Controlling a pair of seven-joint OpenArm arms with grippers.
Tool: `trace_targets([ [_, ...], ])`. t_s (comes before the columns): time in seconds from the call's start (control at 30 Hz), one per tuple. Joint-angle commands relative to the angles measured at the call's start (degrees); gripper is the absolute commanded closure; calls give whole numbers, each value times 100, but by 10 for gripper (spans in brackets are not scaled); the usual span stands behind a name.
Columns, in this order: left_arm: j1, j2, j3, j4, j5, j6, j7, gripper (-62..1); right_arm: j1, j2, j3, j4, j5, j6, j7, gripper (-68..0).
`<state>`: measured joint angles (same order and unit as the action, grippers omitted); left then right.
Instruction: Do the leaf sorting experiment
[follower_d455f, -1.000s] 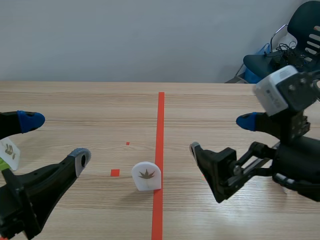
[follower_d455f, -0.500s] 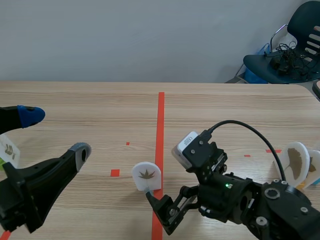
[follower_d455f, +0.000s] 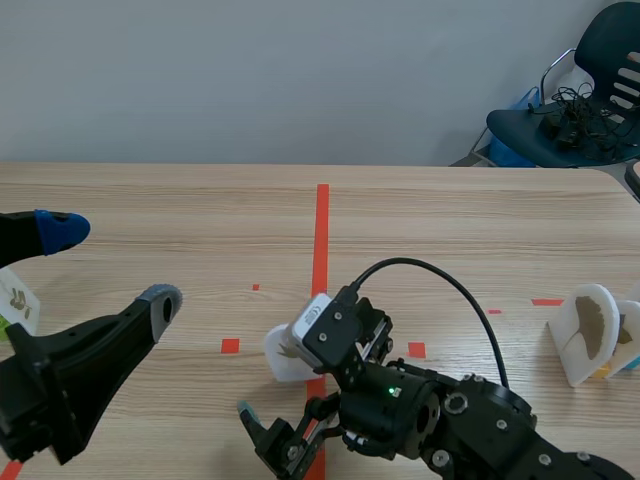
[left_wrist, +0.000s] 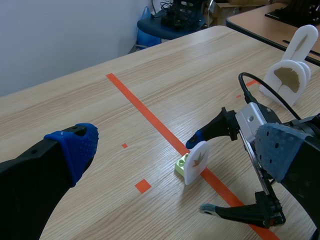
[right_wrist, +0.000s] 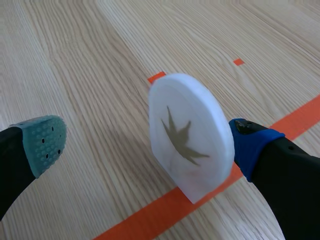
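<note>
On the worktop (follower_d455f: 450, 220), w/ right arm (follower_d455f: 450, 420) stretched low to the tape line (follower_d455f: 321, 240), best to close the right pincer (right_wrist: 146, 145) slowly & evenly on both flat faces of the leaf card (right_wrist: 192, 135), standing upright on that line approx. mid-worktop, w/o tipping it off its green base (left_wrist: 181, 163). Pose now: right pincer wide open, one pad each side of card, blue pad (right_wrist: 250, 147) just beside it; left pincer (follower_d455f: 110, 268) open too, hovering well apart, holding nothing.

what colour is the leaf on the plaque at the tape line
Olive-brown leaf on white; clearest in the right wrist view.
</note>
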<state>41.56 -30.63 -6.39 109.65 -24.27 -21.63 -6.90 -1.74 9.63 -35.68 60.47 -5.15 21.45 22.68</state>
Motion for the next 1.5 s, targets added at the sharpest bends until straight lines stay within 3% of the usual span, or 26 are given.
trace_targets([
  [0.0, -2, 13, -37, 55, -48, -15, -61, -623, 79, 4, -15, 118, 57, -68, 70, -638],
  [0.2, -2, 13, -37, 55, -48, -15, -61, -623, 74, 42, -39, 74, 57, -87, -31, -371],
  [0.57, -2, 13, -37, 55, -48, -15, -61, -623, 74, 68, -26, 81, 57, -87, -46, -49],
  [0.73, -2, 13, -37, 55, -48, -15, -61, -623, -74, 83, 192, 444, 63, -87, -48, -37],
  [0.93, -2, 13, -37, 55, -48, -15, -61, -623, -918, 310, 951, 1965, 87, -87, -328, -37],
  [1.1, -2, 13, -37, 55, -48, -15, -59, -623, -1775, 417, 1867, 2983, 750, -87, -595, -37],
  [1.23, -2, 13, -37, 55, -48, -15, -61, -623, -2155, 398, 2608, 3119, 1360, -151, -857, -37],
  [1.37, -4, 13, -37, 55, -48, -15, -61, -623, -2253, 400, 3241, 3018, 1871, -555, -1102, -37],
  [1.47, -4, 13, -37, 55, -48, -15, -61, -623, -2107, 400, 3609, 2798, 2085, -564, -1126, -37],
])
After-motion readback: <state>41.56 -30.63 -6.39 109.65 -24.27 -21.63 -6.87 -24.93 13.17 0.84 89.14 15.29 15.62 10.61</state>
